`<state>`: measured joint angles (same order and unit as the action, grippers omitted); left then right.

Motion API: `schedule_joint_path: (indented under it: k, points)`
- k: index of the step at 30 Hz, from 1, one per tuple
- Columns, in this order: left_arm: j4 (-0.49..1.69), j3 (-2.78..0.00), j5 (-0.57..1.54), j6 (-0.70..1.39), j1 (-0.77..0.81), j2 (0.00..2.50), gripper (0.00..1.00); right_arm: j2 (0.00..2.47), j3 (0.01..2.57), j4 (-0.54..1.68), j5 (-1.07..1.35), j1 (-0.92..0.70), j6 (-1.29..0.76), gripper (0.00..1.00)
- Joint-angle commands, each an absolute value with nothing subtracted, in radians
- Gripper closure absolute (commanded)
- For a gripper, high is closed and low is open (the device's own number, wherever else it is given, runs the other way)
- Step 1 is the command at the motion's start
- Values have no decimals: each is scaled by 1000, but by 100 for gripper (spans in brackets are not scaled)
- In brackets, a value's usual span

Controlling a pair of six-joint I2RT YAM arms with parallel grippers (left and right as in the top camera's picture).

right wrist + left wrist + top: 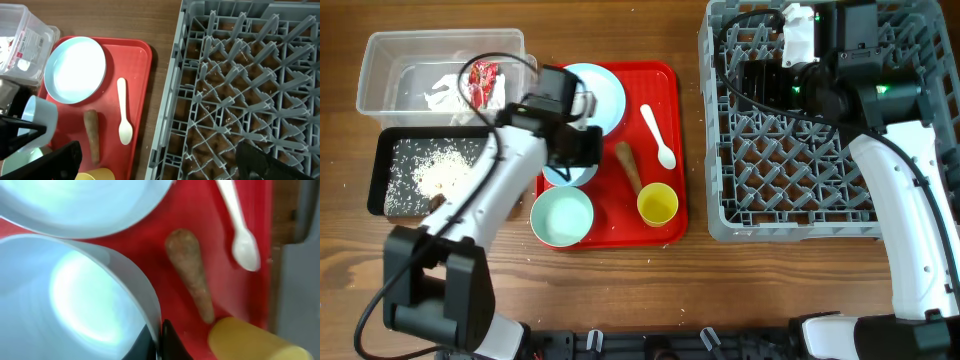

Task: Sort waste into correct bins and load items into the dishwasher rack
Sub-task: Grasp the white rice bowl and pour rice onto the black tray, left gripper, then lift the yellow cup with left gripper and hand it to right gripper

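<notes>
My left gripper (576,150) (160,341) is shut on the rim of a pale blue-green bowl (566,173) (75,305) over the red tray. The second bowl (561,217) sits at the tray's front. The blue plate (597,95) (75,62), white spoon (658,136) (240,235), brown stick (628,167) (192,275) and yellow cup (657,204) (250,340) lie on the tray. My right gripper (752,80) (160,165) is open and empty over the grey rack (820,190) (240,75).
The clear tub (390,60) at the back left holds the red wrapper (482,82) and white paper (444,93). The black tray (382,160) in front of it holds rice crumbs (440,172). The red tray (665,90) lies between the bins and the rack.
</notes>
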<state>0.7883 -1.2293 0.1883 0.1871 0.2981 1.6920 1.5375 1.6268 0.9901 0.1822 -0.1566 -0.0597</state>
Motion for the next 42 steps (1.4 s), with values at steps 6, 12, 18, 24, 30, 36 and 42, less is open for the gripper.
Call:
schedule_joint_path:
  k: [6,12,18,24,30,36,42]
  points:
    - [776,-1227,-47,188,410,1706,65,1554,1641,996,174,-165,-55,0]
    - [807,-1280,289,186,412,1684,46,1554,1641,996,174,-165,-56,0]
    - [848,-1277,294,107,582,1724,34,1554,1641,995,174,-165,-82,0]
    - [868,-1277,268,113,609,1812,44,1554,1641,996,174,-165,-82,0]
    - [865,-1286,276,170,599,1809,96,1554,1641,996,204,-165,-82,0]
    - [869,-1382,764,170,326,1681,96,1559,1628,962,492,-165,-49,0]
    - [746,-1382,1301,221,20,1674,96,1653,1575,752,1153,-165,120,0]
